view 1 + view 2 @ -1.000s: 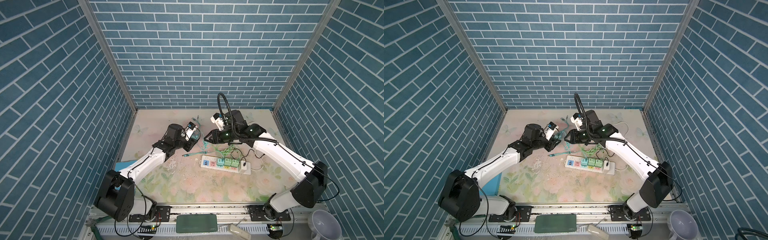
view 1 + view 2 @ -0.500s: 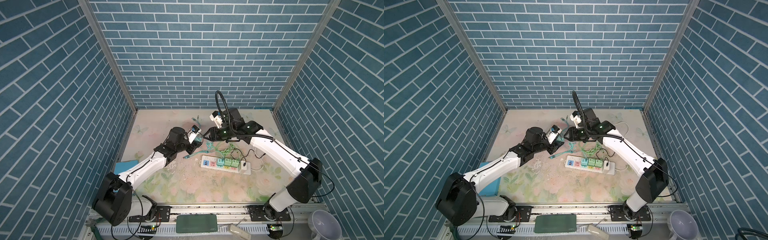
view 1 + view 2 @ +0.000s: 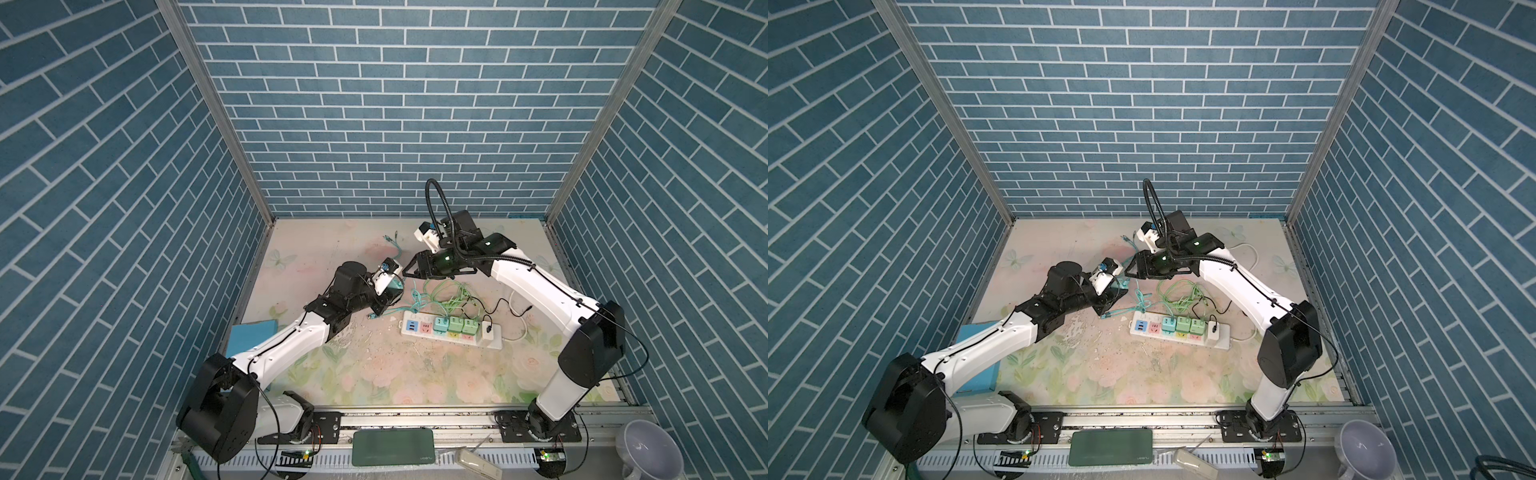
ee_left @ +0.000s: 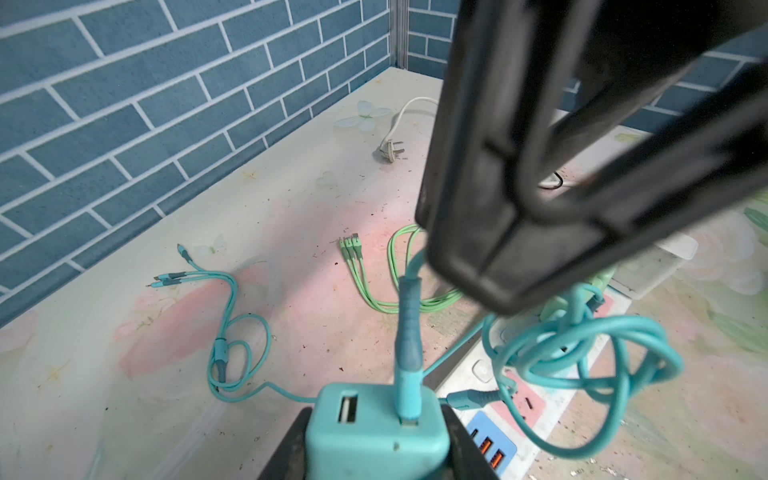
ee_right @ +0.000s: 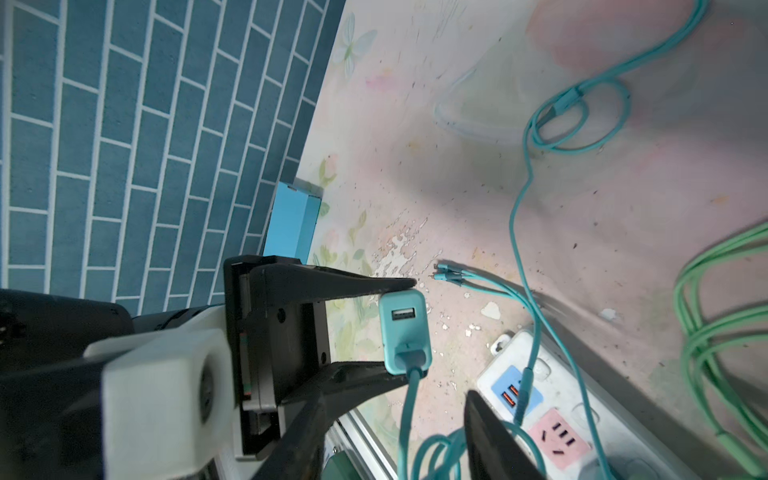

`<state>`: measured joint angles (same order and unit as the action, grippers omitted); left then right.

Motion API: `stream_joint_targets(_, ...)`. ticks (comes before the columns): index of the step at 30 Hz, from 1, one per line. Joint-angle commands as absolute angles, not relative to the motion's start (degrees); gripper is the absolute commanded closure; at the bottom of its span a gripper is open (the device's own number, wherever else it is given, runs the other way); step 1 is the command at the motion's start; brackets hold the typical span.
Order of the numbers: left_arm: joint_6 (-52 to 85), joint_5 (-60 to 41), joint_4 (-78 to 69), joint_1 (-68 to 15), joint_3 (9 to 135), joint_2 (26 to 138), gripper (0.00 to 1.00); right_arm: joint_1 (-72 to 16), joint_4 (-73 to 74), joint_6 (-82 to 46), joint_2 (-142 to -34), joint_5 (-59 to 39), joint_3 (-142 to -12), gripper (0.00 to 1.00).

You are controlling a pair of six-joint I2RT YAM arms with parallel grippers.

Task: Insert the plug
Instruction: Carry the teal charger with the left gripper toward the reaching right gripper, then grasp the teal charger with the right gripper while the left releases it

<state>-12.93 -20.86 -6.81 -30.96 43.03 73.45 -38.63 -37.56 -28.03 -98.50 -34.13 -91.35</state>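
Observation:
My left gripper [image 4: 376,446] is shut on a teal USB charger block [image 4: 376,428], one finger on each side. The teal cable's plug [image 4: 409,374] sits in one of the block's two ports; the other port is empty. In the right wrist view the same block [image 5: 403,328] sits between the left gripper's fingers [image 5: 353,286]. My right gripper [image 5: 399,415] is open, and the teal cable [image 5: 405,419] runs loosely between its fingers. In both top views the right gripper [image 3: 405,272] [image 3: 1127,272] hovers just behind the left gripper [image 3: 392,286] [image 3: 1119,286].
A white power strip [image 3: 494,343] [image 3: 1223,340] lies mid-table with three green adapters and a small white one plugged in. Green cables [image 3: 446,295] and teal cable loops [image 4: 582,353] are tangled behind it. A blue box [image 3: 253,338] sits at the left edge, a white plug [image 4: 390,149] at the back.
The right gripper's jaws have spread apart and let go of the teal plug. The left gripper with the charger block has shifted slightly toward the front.

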Motion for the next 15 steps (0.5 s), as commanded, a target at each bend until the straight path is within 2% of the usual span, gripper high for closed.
stream_joint_targets(1,-14.24,-22.21,-9.77,-31.32,42.95,72.34,0.79,-39.30,-38.82,-25.97,-99.96,-36.31,-94.92,0.46)
stream_joint_targets(15,-15.03,-23.47,-11.29,-31.30,42.14,72.87,0.79,-41.65,-38.32,-25.14,-106.15,-41.61,-96.57,0.48)
